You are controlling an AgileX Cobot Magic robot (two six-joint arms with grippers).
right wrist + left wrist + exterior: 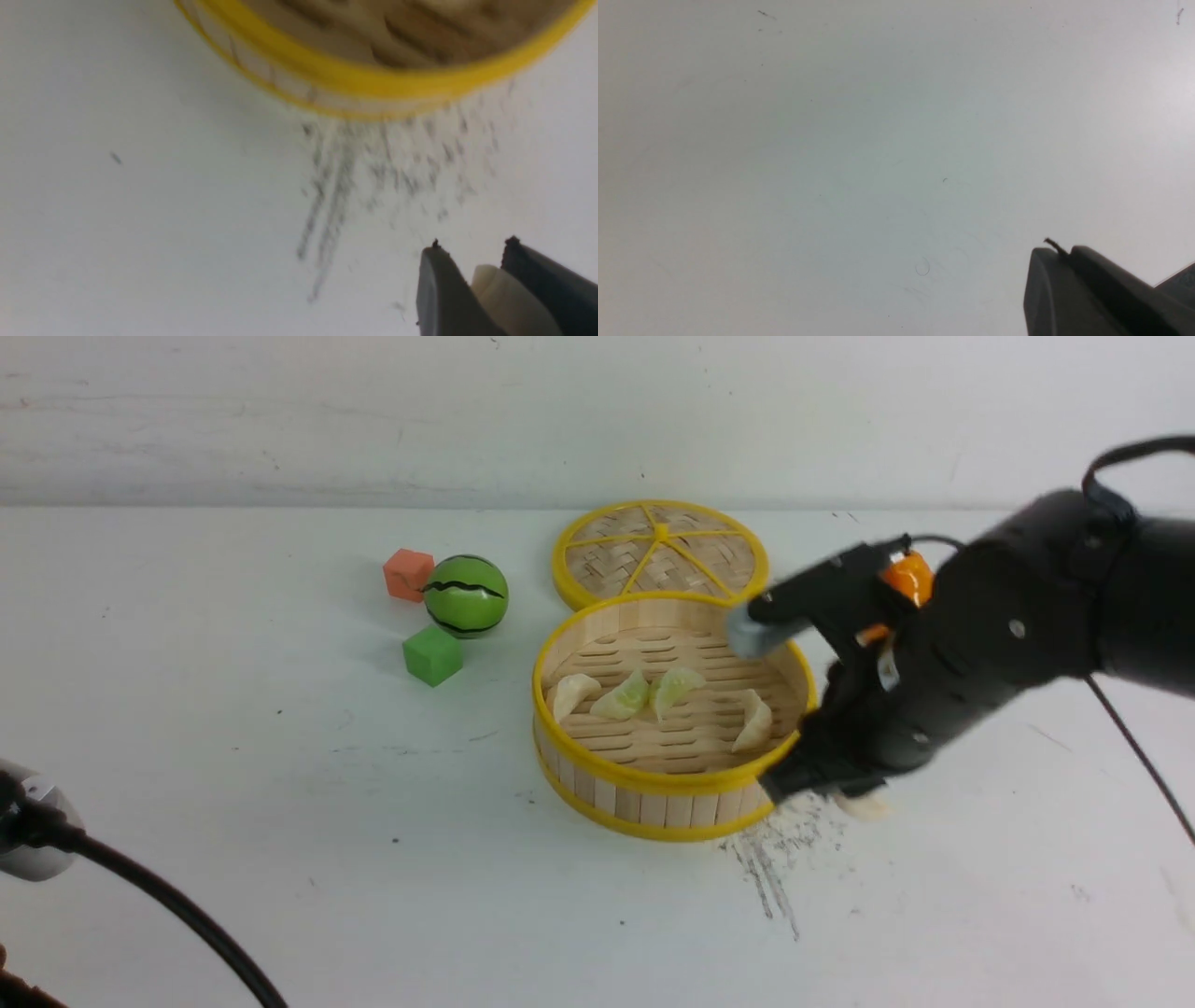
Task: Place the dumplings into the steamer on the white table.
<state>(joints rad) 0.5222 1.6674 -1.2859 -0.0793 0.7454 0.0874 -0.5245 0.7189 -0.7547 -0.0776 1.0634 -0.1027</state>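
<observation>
R jaws pinch cream dumpling [507,298], long axis along them, by steamer [373,81]; L jaws closed.

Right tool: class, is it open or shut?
Shut on a dumpling: the right wrist view shows it pinched between the fingers of the right tool.

free just left of the right claw [473,252] over the steamer wall [644,800]; free over bare white table [980,896] rightward.

The steamer [653,803] has wooden slats and yellow rims. The dumplings [574,693] are cream-white, two tinged pale green. The lid [660,555] is woven tan with yellow spokes. The ball [466,595] is green with black stripes. The counter [280,756] is white, smudged grey.
</observation>
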